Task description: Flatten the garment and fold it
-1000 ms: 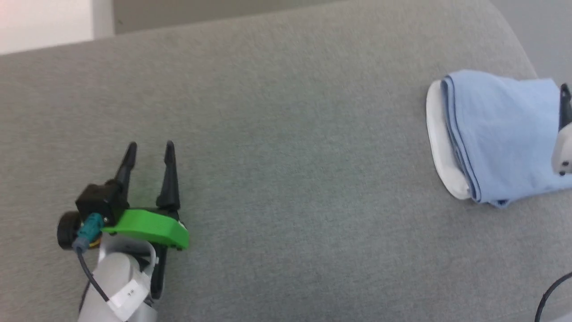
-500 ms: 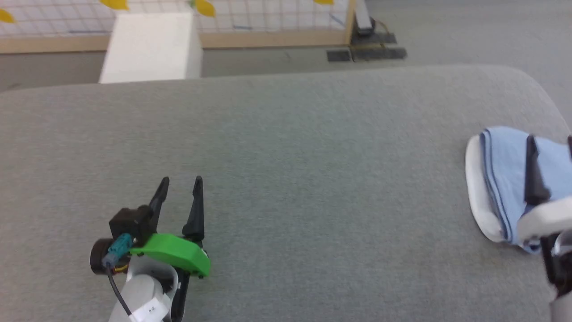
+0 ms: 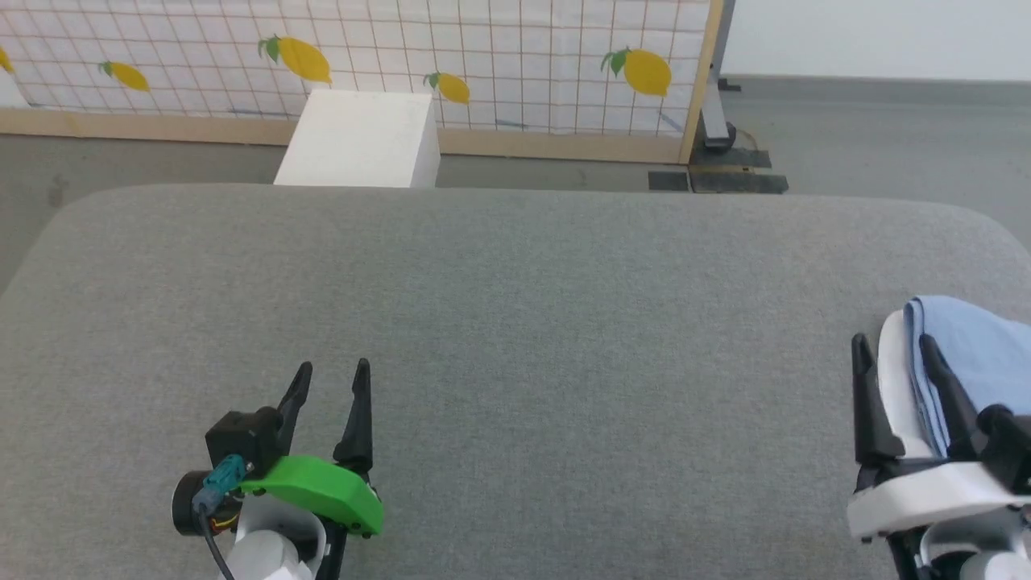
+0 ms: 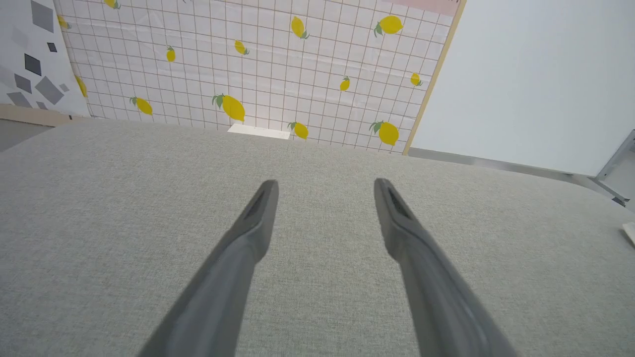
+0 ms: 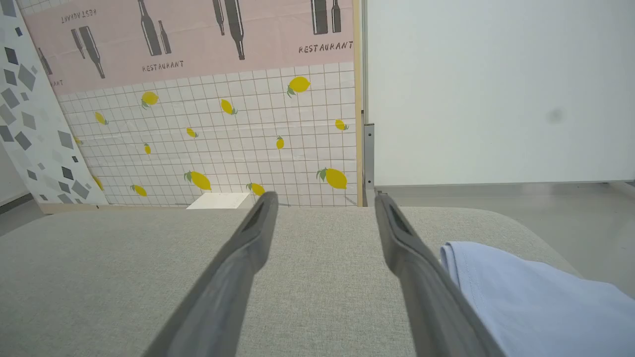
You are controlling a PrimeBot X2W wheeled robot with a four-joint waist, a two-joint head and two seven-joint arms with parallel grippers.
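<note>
**Head view.** My left tool (image 3: 333, 366), two long dark fingers on a green-and-black mount, hangs over the lower left of the grey fabric-covered bench (image 3: 515, 322). Its fingers are spread and hold nothing. My right tool (image 3: 893, 342), on a white mount, stands at the lower right, also spread and empty. The light blue soft-knit garment (image 3: 975, 346) lies folded at the right end of the bench, on a flat white piece with a rounded edge (image 3: 900, 379). The right tool's fingers overlap that piece and the garment's folded edge in this view. I cannot tell whether they touch either. Beyond the bench are a white rectangular box (image 3: 358, 141) and a white grid-tiled panel printed with yellow lemons (image 3: 483, 56), framed in pale wood.

**Left wrist view.** The left tool (image 4: 326, 183) is parted over bare grey fabric, and the lemon panel (image 4: 248, 59) stands behind it.

**Right wrist view.** The right tool (image 5: 326, 196) is parted, with nothing between its fingers. The garment (image 5: 536, 297) lies just beside the right-hand finger at the lower right, showing a stitched hem. Above the lemon tiles is a pink panel with dark bottle silhouettes (image 5: 198, 34), which bears the word "RESTAURANT" several times. To its left stands a white panel with scattered grey squares (image 5: 30, 124).
</note>
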